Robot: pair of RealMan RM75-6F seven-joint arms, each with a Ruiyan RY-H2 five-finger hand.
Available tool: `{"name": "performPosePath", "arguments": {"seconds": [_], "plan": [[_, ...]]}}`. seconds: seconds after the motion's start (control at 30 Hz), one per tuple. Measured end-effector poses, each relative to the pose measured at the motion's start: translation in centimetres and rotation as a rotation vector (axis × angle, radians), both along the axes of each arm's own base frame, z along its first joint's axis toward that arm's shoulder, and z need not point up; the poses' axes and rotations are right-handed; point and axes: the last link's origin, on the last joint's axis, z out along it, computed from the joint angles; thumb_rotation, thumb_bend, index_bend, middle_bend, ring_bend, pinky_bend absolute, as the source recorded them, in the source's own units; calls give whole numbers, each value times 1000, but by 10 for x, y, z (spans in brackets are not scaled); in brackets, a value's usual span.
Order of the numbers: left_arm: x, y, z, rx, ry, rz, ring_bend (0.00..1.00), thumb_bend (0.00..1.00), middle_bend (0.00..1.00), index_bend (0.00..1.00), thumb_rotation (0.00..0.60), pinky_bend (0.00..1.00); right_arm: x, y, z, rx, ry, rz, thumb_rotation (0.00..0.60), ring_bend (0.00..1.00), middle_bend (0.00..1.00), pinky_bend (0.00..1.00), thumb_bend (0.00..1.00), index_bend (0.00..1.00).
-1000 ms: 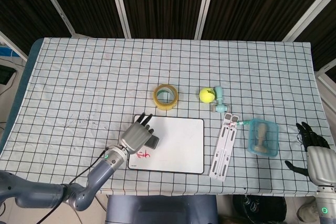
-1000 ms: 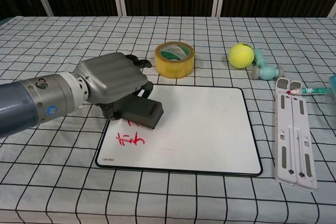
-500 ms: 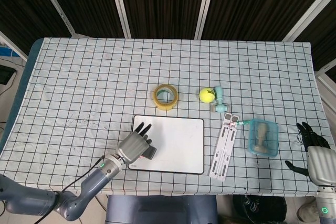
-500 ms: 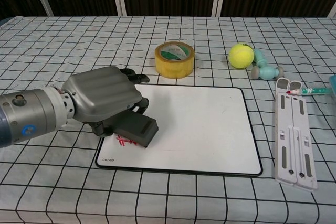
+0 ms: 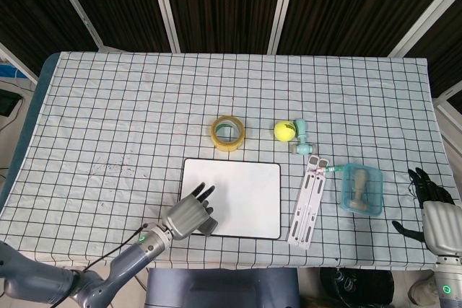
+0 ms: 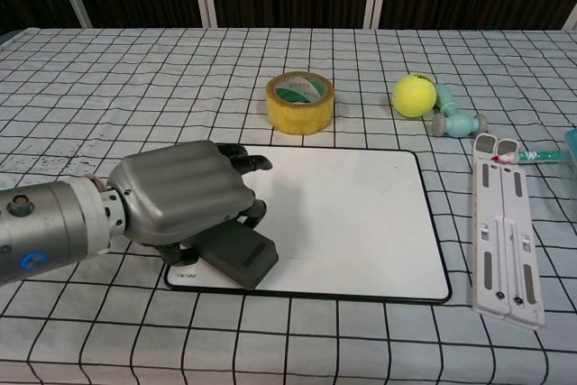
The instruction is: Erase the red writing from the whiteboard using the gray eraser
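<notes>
The whiteboard lies flat at the table's front middle. My left hand holds the gray eraser flat on the board's near left corner. Hand and eraser cover that corner, and no red writing shows in either view. My right hand hangs off the table's right front edge with its dark fingers apart and nothing in them; the chest view does not show it.
A yellow tape roll sits just beyond the board. A tennis ball and teal dumbbell lie to the right. A white strip flanks the board's right edge, beside a teal container.
My left hand has dragged the eraser toward me down the board's left side, over the red writing. The red marks seen earlier no longer show. The right hand has not moved.
</notes>
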Motion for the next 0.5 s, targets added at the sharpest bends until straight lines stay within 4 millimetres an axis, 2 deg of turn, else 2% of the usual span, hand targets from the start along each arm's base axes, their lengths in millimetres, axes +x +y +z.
{"name": "performPosePath", "arguments": {"seconds": [0.5], "plan": [[5, 52, -14, 117, -3, 52, 0, 360, 502, 446, 600, 108, 0, 0, 0, 0, -3, -1, 600, 192, 90, 225, 92, 43]]}}
